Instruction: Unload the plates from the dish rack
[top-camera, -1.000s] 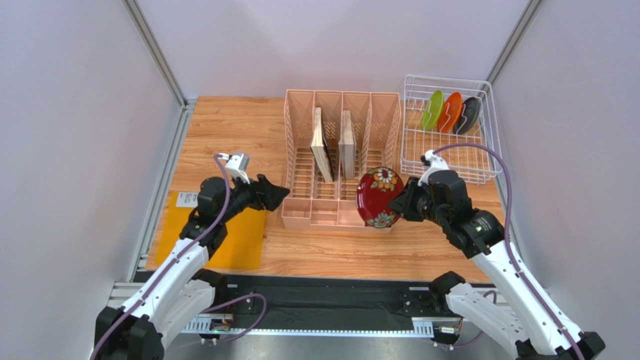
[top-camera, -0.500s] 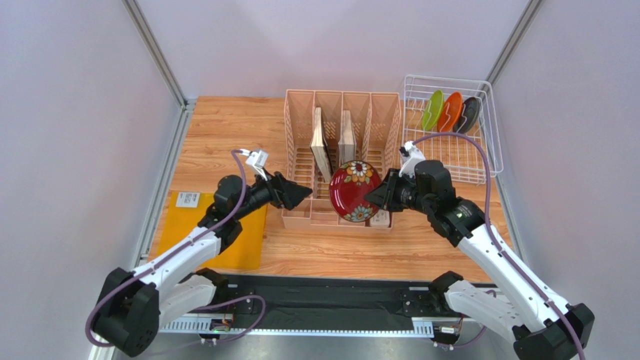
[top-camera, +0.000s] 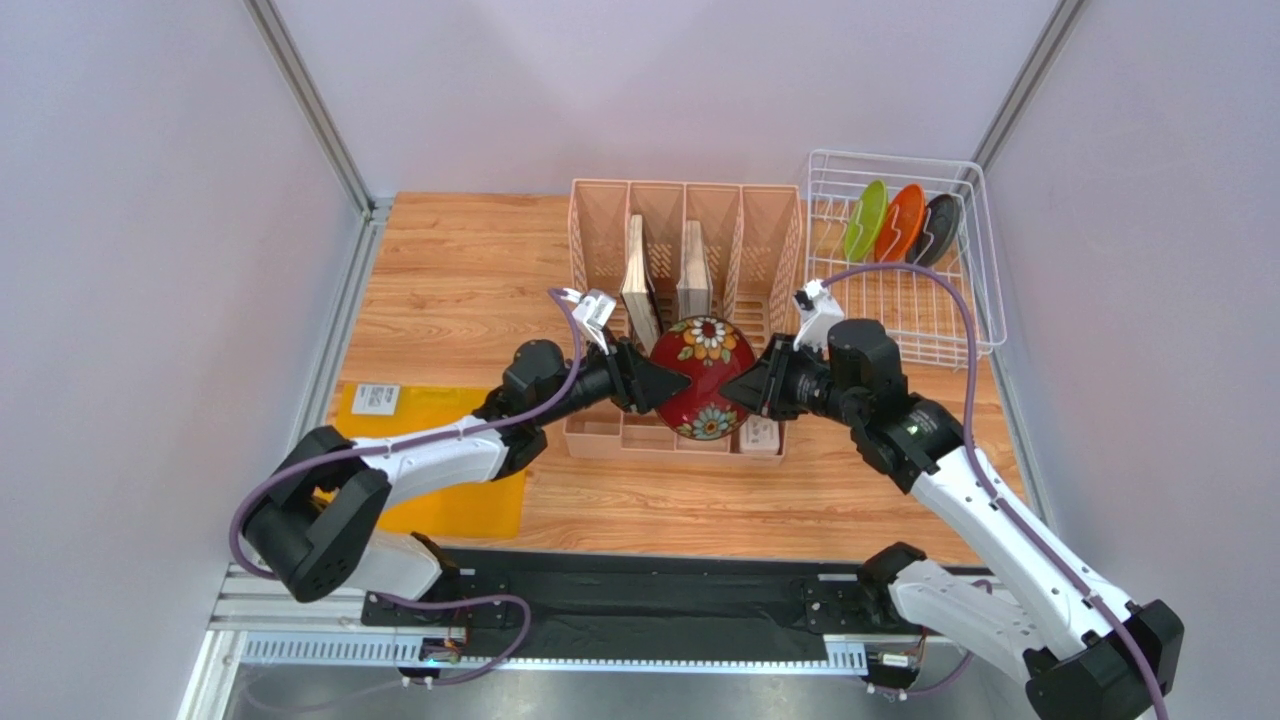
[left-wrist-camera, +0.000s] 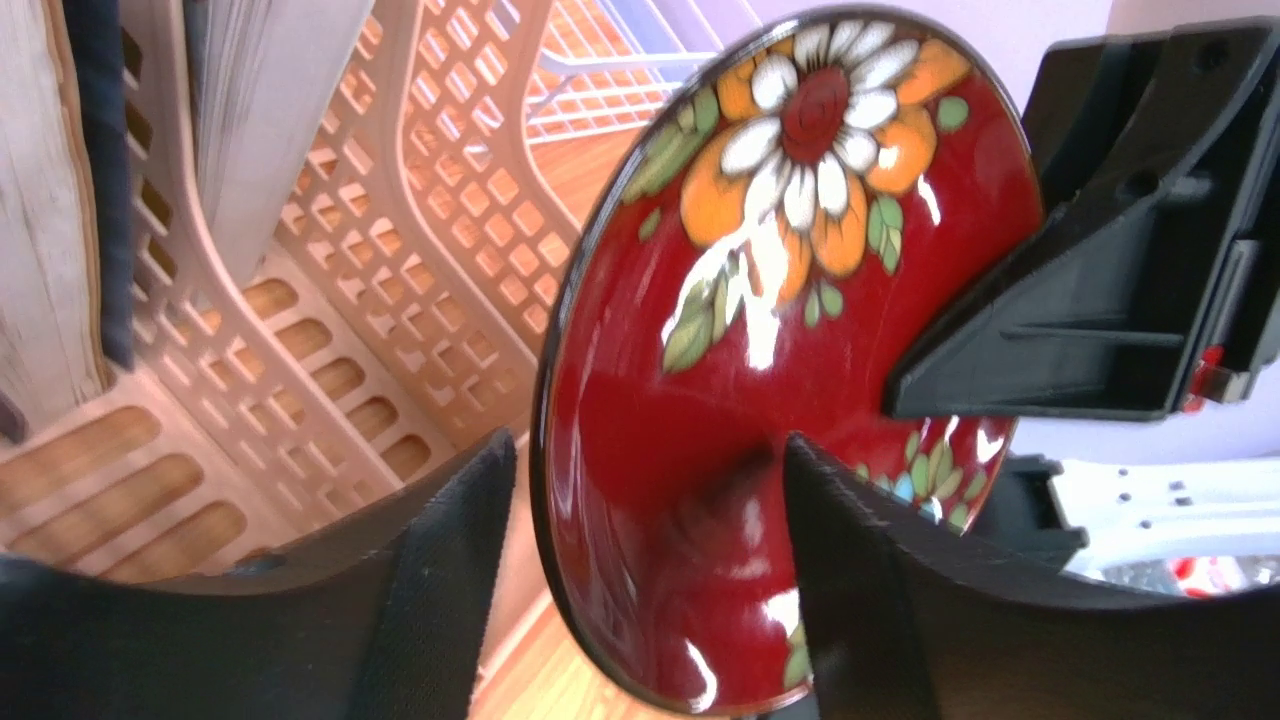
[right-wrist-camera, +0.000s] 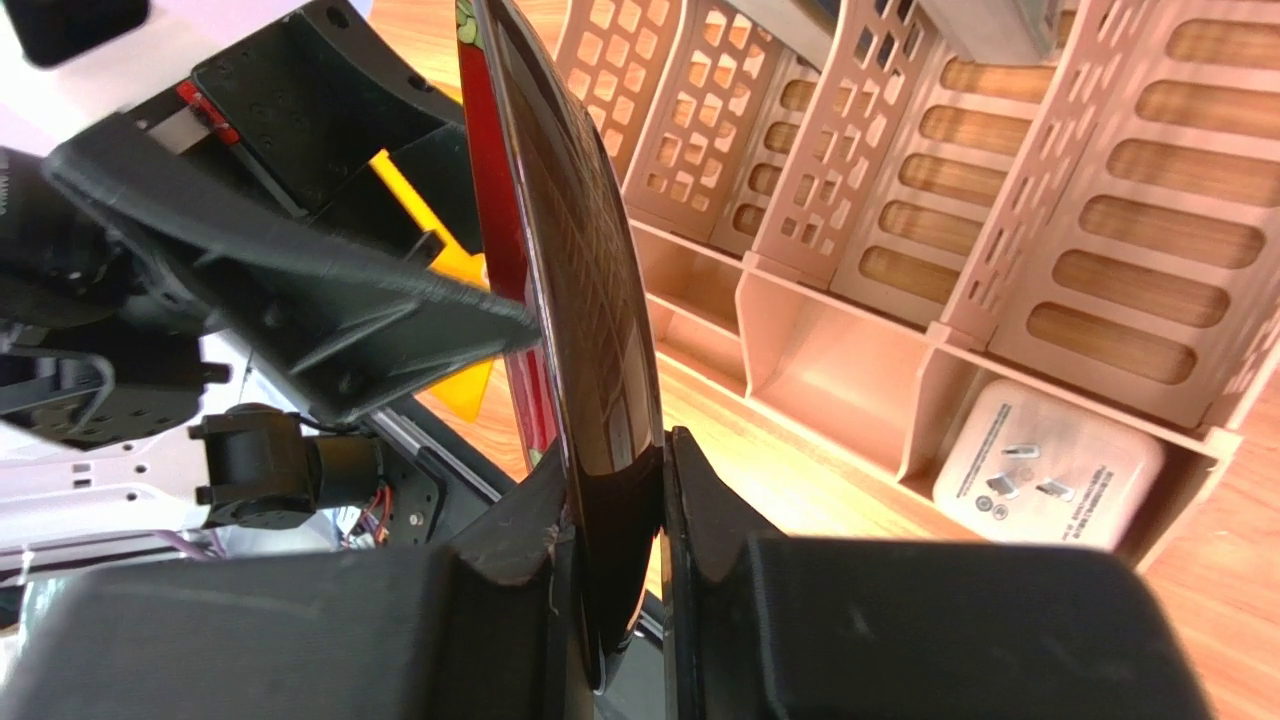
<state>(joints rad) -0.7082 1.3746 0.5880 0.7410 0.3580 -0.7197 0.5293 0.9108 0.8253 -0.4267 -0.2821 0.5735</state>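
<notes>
My right gripper (top-camera: 739, 387) is shut on the right rim of the dark red floral plate (top-camera: 694, 375) and holds it on edge in front of the pink organizer. In the right wrist view both pads pinch the plate's (right-wrist-camera: 579, 300) edge at my right gripper (right-wrist-camera: 616, 465). My left gripper (top-camera: 649, 384) is open, its jaws standing either side of the plate's left rim (left-wrist-camera: 781, 375), with a gap behind the plate. The lime green plate (top-camera: 864, 221), orange plate (top-camera: 902, 222) and dark grey-teal plate (top-camera: 939, 228) stand upright in the white wire dish rack (top-camera: 902, 315) at the back right.
The pink slotted organizer (top-camera: 601, 240) holds two upright boards in the middle of the table. A white plug adapter (top-camera: 759, 435) lies in its front right tray. A yellow mat (top-camera: 466, 480) lies at the front left, under the left arm.
My left arm has swung right from the yellow mat up to the plate's left rim. My right gripper has carried the red plate a little leftward, in front of the organizer.
</notes>
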